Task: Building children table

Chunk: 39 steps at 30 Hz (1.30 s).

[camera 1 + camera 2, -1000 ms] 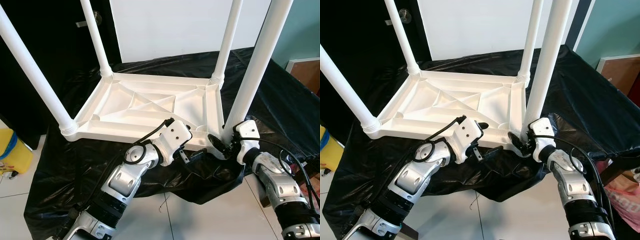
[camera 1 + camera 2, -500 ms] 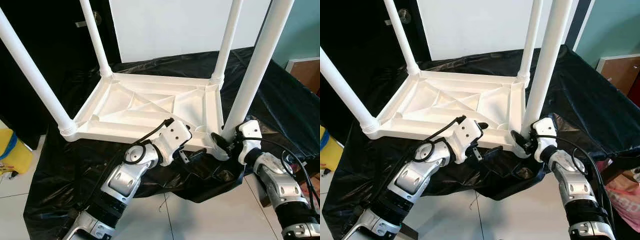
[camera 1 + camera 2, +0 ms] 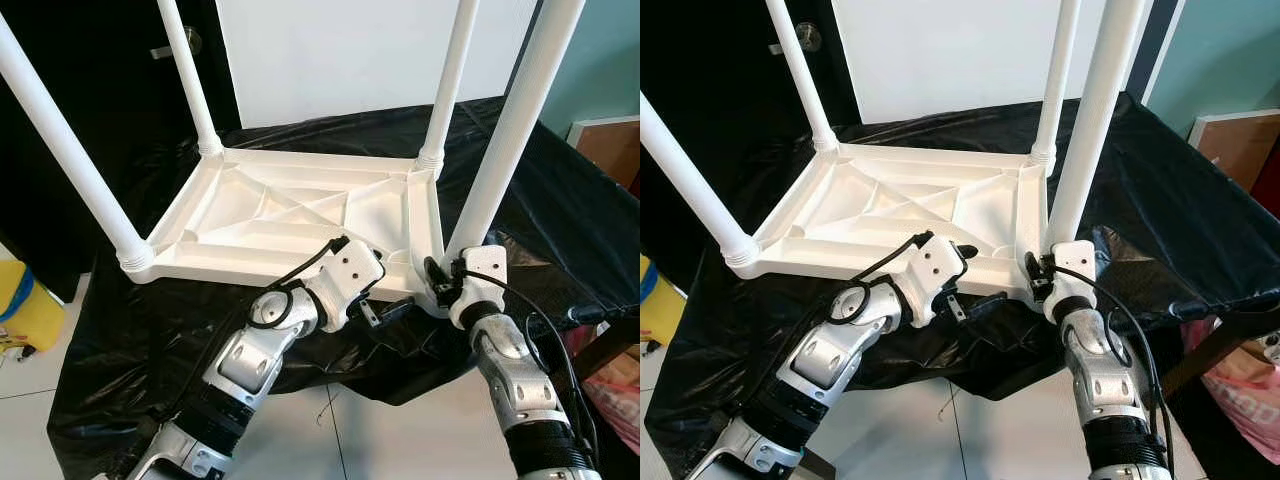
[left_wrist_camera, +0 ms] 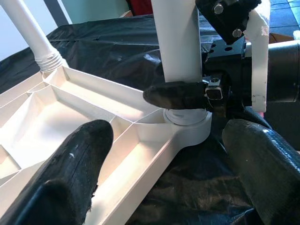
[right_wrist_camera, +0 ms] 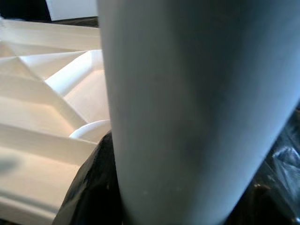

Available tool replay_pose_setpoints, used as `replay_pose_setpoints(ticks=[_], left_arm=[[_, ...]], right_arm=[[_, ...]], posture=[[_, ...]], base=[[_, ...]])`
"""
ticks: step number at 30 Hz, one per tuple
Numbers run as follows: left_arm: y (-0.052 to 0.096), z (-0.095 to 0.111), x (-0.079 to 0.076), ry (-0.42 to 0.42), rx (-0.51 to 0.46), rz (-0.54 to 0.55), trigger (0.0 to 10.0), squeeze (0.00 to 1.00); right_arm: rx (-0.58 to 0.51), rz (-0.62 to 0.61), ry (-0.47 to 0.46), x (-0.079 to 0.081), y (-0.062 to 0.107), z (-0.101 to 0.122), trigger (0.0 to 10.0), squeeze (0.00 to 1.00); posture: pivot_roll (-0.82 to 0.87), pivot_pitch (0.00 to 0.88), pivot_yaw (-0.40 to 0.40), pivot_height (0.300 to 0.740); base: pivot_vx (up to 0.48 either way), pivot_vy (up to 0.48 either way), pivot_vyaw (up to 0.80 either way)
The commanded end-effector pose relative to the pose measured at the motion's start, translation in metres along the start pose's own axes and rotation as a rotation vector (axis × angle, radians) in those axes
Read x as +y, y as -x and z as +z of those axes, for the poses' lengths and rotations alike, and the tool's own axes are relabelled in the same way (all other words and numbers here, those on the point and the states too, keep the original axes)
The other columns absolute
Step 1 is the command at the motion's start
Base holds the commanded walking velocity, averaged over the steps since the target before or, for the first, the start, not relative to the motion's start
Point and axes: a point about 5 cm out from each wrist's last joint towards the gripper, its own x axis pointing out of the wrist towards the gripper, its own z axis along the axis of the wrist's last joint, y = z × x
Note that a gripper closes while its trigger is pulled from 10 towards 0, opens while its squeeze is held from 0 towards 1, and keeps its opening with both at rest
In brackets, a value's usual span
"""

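Observation:
The white plastic children's table (image 3: pixel 250 235) lies upside down on a black sheet (image 3: pixel 560 220), its four legs pointing up. My right gripper (image 3: pixel 437 280) is at the foot of the near right leg (image 3: pixel 500 150), where it meets the table's corner, and is shut on it. In the left wrist view one of its fingers (image 4: pixel 178 95) lies across the leg's base. The right wrist view looks at the leg (image 5: pixel 197 108) from very close. My left gripper (image 3: pixel 392 302) is open at the table's front rim, one finger (image 4: pixel 79 159) over the ribbed underside and the other over the sheet.
The sheet hangs over the front edge towards a white tiled floor (image 3: pixel 400 440). A yellow object (image 3: pixel 25 300) stands on the floor at the left. A black door (image 3: pixel 110 90) is behind on the left, a wooden panel (image 3: pixel 610 145) on the right, a pink bag (image 3: pixel 1250 400) lower right.
My right forearm has swung inwards around the leg's base, from the right side to more in front, with the gripper staying on the leg. The left arm has not moved.

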Motion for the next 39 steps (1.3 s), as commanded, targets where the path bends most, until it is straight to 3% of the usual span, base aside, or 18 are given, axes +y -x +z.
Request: replay_pose_setpoints(ticks=[1,3,6,9,37,38,39], left_arm=[[-0.001,0.000,-0.001,-0.003,0.005,-0.022,10.0,0.00],[-0.001,0.000,-0.001,-0.003,0.005,-0.022,10.0,0.00],[-0.001,-0.001,-0.004,0.002,0.005,-0.024,10.0,0.00],[0.000,-0.003,-0.005,0.009,0.008,-0.024,10.0,0.00],[0.005,-0.010,-0.020,0.035,0.031,-0.049,10.0,0.00],[0.006,-0.010,-0.020,0.035,0.036,-0.049,10.0,0.00],[0.006,-0.011,-0.021,0.034,0.040,-0.049,10.0,0.00]], right_arm=[[0.088,-0.090,-0.026,-0.002,0.006,-0.018,10.0,0.00],[0.088,-0.090,-0.026,-0.002,0.006,-0.018,10.0,0.00],[0.088,-0.259,-0.051,0.006,0.012,-0.018,10.0,0.00],[0.089,-0.296,-0.060,0.011,0.015,-0.018,10.0,0.00],[0.069,-0.341,-0.053,0.018,0.022,-0.006,10.0,0.00],[0.049,-0.318,-0.063,0.019,0.023,-0.003,10.0,1.00],[0.035,-0.303,-0.070,0.019,0.024,-0.001,10.0,1.00]], posture=[[-0.19,0.041,0.005,0.740],[-0.19,0.041,0.005,0.740],[-0.19,0.039,0.000,0.740],[-0.19,0.038,0.000,0.740],[-0.17,0.000,-0.028,0.740],[-0.17,0.000,-0.028,0.740],[-0.17,0.000,-0.028,0.740]], base=[[0.000,0.000,0.00],[0.000,0.000,0.00],[0.000,0.000,0.00],[0.000,0.000,0.00],[0.000,0.000,0.00],[0.000,0.000,0.00],[0.000,0.000,0.00]])
